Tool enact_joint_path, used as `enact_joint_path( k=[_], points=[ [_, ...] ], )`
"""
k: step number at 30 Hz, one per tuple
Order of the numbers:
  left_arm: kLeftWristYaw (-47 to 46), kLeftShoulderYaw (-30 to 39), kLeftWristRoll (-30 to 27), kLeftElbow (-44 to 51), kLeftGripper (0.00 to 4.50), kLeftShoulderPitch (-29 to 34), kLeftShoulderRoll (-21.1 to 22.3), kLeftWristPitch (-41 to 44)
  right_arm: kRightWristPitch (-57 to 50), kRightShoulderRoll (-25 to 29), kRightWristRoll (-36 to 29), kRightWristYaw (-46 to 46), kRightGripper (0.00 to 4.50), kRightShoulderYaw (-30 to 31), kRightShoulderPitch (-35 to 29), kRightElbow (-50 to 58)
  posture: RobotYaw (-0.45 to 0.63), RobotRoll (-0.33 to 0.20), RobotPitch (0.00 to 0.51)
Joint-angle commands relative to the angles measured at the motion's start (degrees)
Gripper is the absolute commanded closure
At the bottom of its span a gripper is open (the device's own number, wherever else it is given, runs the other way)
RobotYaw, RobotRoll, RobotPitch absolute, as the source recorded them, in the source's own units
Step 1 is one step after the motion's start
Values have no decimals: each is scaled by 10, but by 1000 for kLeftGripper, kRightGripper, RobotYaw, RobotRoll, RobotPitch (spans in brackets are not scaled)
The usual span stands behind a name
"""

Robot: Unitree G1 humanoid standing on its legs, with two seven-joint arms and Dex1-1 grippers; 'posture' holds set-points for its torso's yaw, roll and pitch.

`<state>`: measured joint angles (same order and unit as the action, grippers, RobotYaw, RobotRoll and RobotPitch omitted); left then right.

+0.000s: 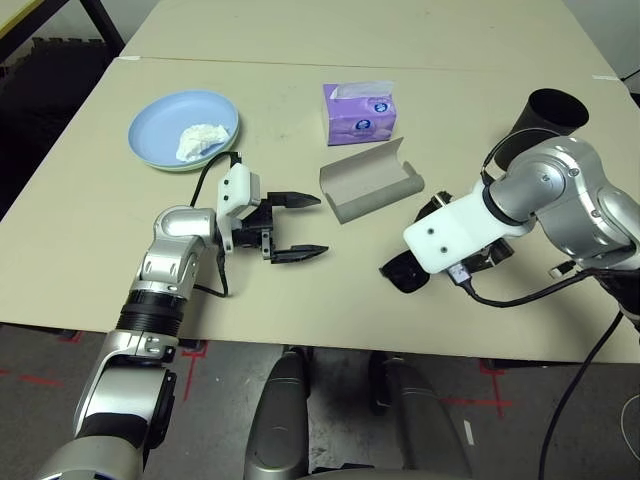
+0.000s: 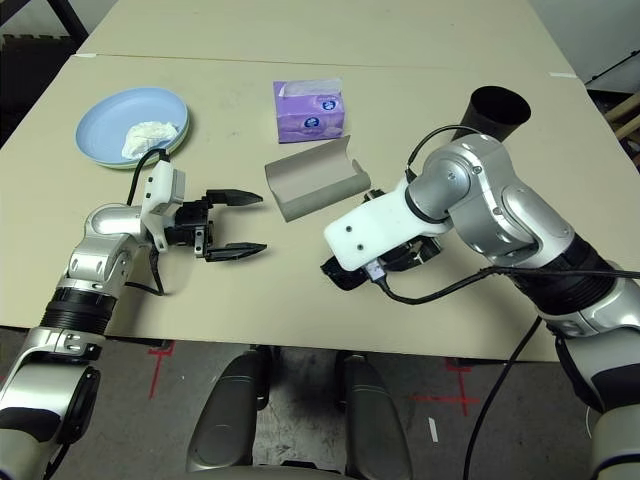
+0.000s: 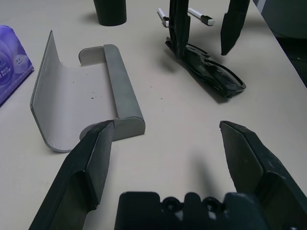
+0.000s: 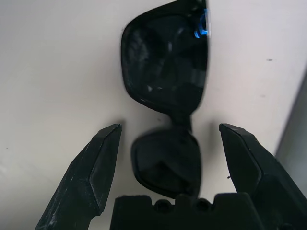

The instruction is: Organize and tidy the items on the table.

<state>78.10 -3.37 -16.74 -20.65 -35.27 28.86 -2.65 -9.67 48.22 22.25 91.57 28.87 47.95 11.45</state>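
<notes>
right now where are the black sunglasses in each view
Left eye view: black sunglasses lower right, under the right arm.
Right eye view: centre, beneath the right arm.
Left wrist view: upper right.
Right wrist view: centre, between the open fingers.
Shared landmark: the open grey glasses case beside them.

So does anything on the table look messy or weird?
Yes. A crumpled white tissue wad sits in the light blue plate. The grey glasses case lies open, while the black sunglasses lie out on the table beside it, under the right gripper, jaws open.
</notes>
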Motion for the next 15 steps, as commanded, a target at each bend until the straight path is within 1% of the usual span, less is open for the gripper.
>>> enact_joint_path(
  k=[1,15],
  points=[
    [1,-10,5,9,27,7,5,-7,9,-4,2,-5,0,9,-10,-3,225,0,243],
    [-1,-11,6,9,27,6,5,-7,25,-15,8,-18,0,10,-12,-20,226,0,241]
  ],
)
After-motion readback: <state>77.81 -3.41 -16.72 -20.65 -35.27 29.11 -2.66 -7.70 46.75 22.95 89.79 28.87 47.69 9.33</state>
